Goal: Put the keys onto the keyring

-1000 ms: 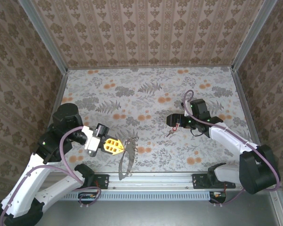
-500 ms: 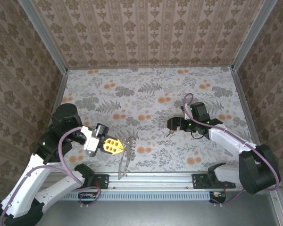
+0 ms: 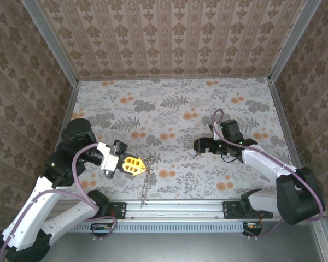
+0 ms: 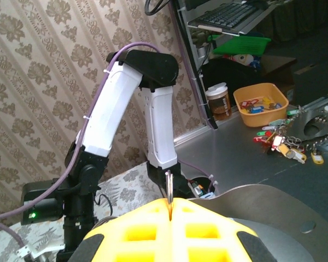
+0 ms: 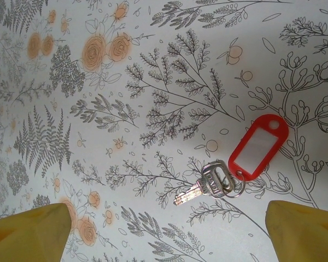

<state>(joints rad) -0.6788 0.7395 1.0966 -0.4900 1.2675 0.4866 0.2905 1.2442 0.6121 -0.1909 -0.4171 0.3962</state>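
The left gripper (image 3: 138, 165) was clamped shut on the keyring (image 3: 146, 183), which was held edge-on near the table's (image 3: 169, 109) front edge. The hoop had been turned narrower than a second before. The right gripper (image 3: 201, 146) was spread wide, holding nothing, over the keys (image 5: 216, 183) lying on the table. Their red tag (image 5: 259, 146) was resolved in the right wrist view.

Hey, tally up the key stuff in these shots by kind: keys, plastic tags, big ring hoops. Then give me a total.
Silver key: at least 1
Plastic tags: many
Large metal hoop: 1
Total: many
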